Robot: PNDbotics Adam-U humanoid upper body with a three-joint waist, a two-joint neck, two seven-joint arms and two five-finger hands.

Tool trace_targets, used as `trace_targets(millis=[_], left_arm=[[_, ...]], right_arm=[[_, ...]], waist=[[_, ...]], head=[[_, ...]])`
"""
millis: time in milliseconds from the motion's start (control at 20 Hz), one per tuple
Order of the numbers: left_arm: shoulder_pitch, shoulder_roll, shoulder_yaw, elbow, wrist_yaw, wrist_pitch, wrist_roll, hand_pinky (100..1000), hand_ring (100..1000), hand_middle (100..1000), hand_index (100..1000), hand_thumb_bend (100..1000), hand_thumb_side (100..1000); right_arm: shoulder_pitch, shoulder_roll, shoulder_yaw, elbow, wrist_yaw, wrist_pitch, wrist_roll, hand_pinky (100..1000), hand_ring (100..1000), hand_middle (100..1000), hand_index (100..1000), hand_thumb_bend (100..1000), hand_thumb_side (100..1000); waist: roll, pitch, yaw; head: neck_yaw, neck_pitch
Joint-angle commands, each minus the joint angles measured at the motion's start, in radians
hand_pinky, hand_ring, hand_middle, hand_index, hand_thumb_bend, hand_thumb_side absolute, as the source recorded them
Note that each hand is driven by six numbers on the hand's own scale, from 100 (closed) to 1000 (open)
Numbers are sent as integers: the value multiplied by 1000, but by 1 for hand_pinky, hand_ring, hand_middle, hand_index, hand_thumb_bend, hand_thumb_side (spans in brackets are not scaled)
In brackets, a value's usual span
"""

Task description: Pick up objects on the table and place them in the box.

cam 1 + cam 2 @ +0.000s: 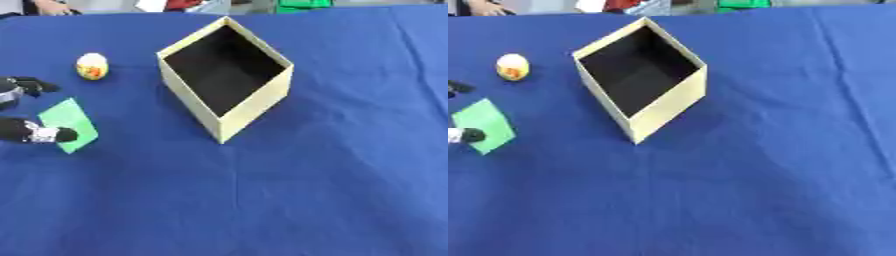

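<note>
Left eye view shows the green card (pixel 68 123) lying flat on the blue tablecloth (pixel 332 175) left of the open box (pixel 254 107), with the left hand (pixel 35 132) open at its near edge. A thin flat card could slip out during lifting. The egg-shaped toy (pixel 92 66) waits further back.

I see a creased blue tablecloth (pixel 332 190) filling my view; beyond its far edge, something green (pixel 304 5).
</note>
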Motion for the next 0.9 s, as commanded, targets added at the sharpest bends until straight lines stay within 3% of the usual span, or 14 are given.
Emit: trace_targets(millis=[50,350,900], left_arm=[[-14,22,8,-4,-4,1,-2,972,920,917,982,788,839],[-17,20,5,3,-9,-7,-19,972,924,902,985,800,765],[-37,12,1,31,-50,-5,-17,963,918,886,983,829,786]], right_arm=[[-17,-15,-6,-7,1,-2,2,789,620,614,808,100,778],[-19,-16,-5,-6,-1,-2,4,789,619,613,808,100,779],[-25,-23,-5,0,-7,-3,9,790,617,611,808,100,783]], waist=[[1,-15,0],[1,-11,-3],[2,5,-7]], head=[[0,-8],[-1,-5],[-5,3]])
